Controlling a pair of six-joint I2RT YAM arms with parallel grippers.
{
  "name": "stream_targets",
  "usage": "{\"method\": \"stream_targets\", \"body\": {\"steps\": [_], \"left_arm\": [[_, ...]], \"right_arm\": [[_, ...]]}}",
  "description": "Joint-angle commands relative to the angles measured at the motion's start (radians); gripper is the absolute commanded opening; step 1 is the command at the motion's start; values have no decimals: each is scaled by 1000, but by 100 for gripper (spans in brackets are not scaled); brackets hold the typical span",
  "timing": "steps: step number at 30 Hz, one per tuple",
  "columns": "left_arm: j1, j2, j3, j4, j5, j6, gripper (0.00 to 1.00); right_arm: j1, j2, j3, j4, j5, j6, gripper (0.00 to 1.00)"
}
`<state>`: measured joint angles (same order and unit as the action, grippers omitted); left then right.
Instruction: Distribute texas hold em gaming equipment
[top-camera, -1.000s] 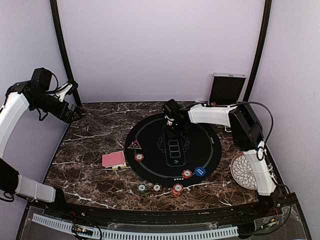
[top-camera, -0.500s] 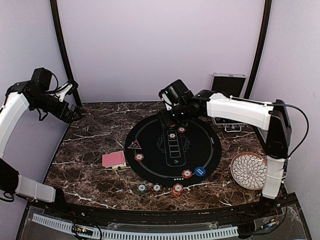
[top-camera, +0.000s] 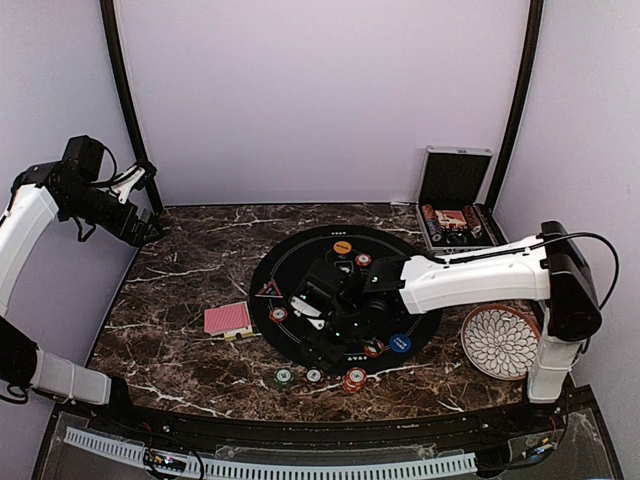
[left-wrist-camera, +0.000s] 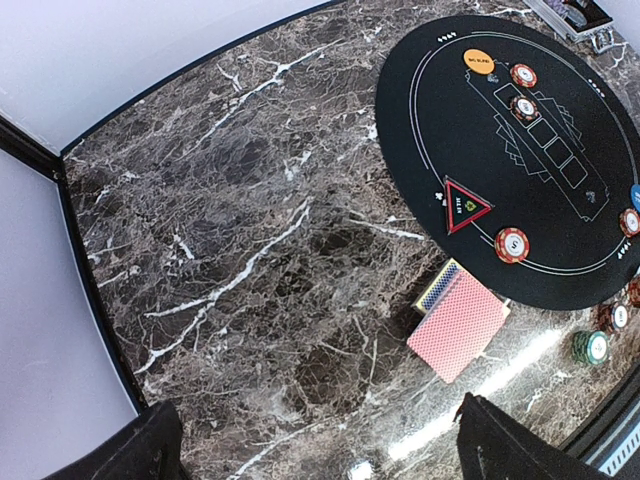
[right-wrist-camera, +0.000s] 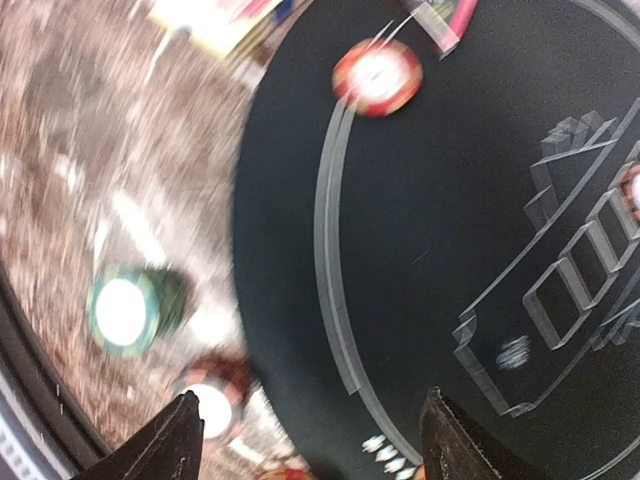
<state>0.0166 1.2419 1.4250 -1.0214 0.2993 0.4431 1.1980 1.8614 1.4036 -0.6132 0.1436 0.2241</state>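
Note:
The round black mat (top-camera: 300, 265) carries an orange button (top-camera: 342, 246), a red chip (top-camera: 363, 260), a triangular marker (top-camera: 268, 290), another red chip (top-camera: 278, 314) and a blue button (top-camera: 400, 343). A red-backed card deck (top-camera: 228, 319) lies left of the mat. A green chip (top-camera: 284, 377) and a red chip stack (top-camera: 354, 380) sit near the front. My right gripper (top-camera: 320, 332) hovers over the mat's near-left part, open and empty. In the blurred right wrist view the right gripper (right-wrist-camera: 315, 445) is above the mat edge, near a green chip (right-wrist-camera: 122, 310). My left gripper (left-wrist-camera: 320, 460) is open, raised over bare marble, with the card deck (left-wrist-camera: 460, 320) ahead.
An open silver case (top-camera: 452, 200) holding more chips stands at the back right. A white patterned plate (top-camera: 500, 341) lies on the right, beside the right arm's base. Black frame posts rise at both back corners, the left one close to my left arm.
My right arm swung from the mat's far side to its near-left part, jaws opening wider. The orange button and chips at the far edge now show. The left arm stayed still.

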Motion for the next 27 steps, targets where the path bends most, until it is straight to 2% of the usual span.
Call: {"method": "stream_targets", "body": {"steps": [1, 12, 27], "left_arm": [[-5, -3, 31, -29, 16, 14, 99], [-7, 4, 53, -46, 15, 15, 99], [-9, 4, 64, -57, 20, 19, 99]], "right_arm": [[46, -46, -49, 11, -69, -27, 77], [73, 20, -31, 10, -110, -72, 81], [75, 78, -11, 10, -100, -94, 78]]}}
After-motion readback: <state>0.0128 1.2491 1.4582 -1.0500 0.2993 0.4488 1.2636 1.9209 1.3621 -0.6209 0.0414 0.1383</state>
